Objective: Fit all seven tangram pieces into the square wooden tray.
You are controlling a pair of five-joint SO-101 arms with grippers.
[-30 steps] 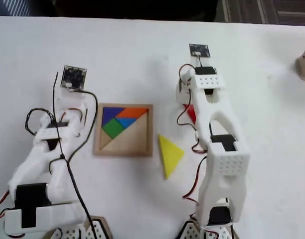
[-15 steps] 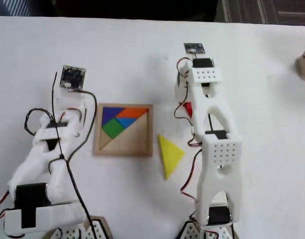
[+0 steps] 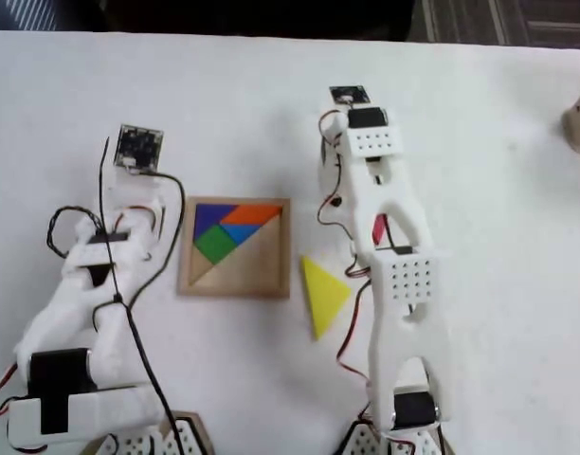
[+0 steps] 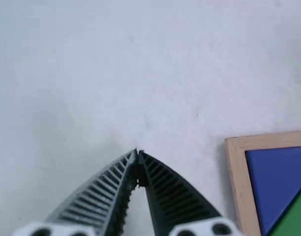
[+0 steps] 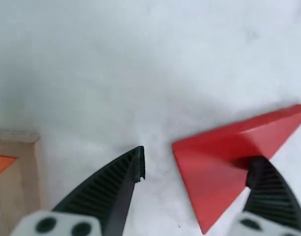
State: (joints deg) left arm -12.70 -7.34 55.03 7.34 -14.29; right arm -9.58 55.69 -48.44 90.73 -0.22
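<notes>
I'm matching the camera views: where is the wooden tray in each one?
High view: tray centre, between the arms.
Left wrist view: tray corner with blue piece, beside the left hand.
Right wrist view: tray edge with orange piece, beside the right hand.
Shared landmark: white table.

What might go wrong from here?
The right gripper is open, with the red triangle against one finger and a gap to the other; closing may push or tilt it rather than clamp it. The yellow triangle lies between that arm and the wooden tray, so a carry might nudge it.

One wooden tray [image 3: 257,267], one yellow triangle [image 3: 323,292], one red triangle [image 5: 219,157]
</notes>
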